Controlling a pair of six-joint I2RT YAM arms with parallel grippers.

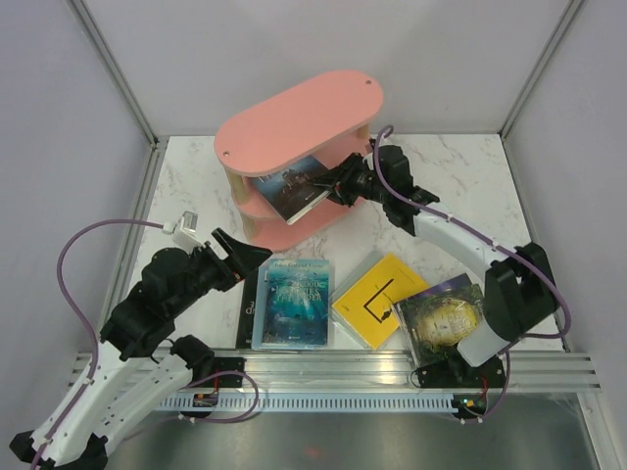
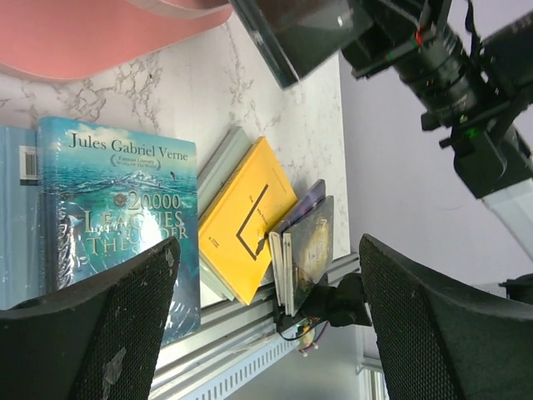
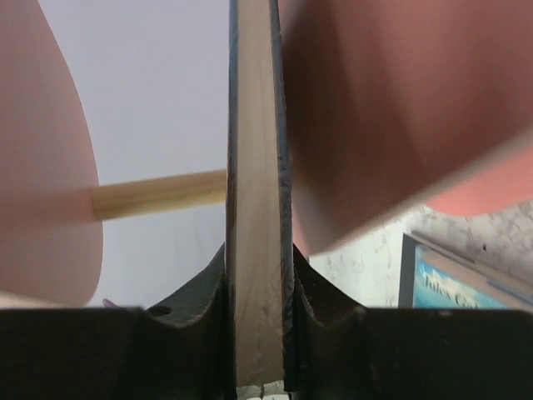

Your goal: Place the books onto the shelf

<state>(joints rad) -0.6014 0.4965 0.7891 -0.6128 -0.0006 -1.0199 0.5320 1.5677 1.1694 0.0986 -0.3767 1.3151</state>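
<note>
The pink shelf [image 1: 299, 122] stands at the back of the table. My right gripper [image 1: 338, 186] is shut on a dark castle book [image 1: 294, 186], which lies tilted between the shelf's top and middle boards. In the right wrist view the book's page edge [image 3: 254, 208] stands upright between the pads, with pink boards [image 3: 391, 108] on both sides. My left gripper [image 1: 240, 257] is open and empty beside the teal-blue book [image 1: 294, 302]. A yellow book [image 1: 377, 299] and a green-gold book [image 1: 446, 318] lie to its right. The left wrist view shows the teal book [image 2: 117, 200], the yellow book [image 2: 246, 217] and the green-gold book [image 2: 312, 242] beyond the wide-apart fingers [image 2: 268, 250].
A black book [image 1: 250, 308] pokes out from under the teal one. A wooden shelf post [image 3: 158, 193] crosses behind the held book. The aluminium rail [image 1: 392, 367] runs along the near edge. Grey walls enclose the marble table [image 1: 451, 176].
</note>
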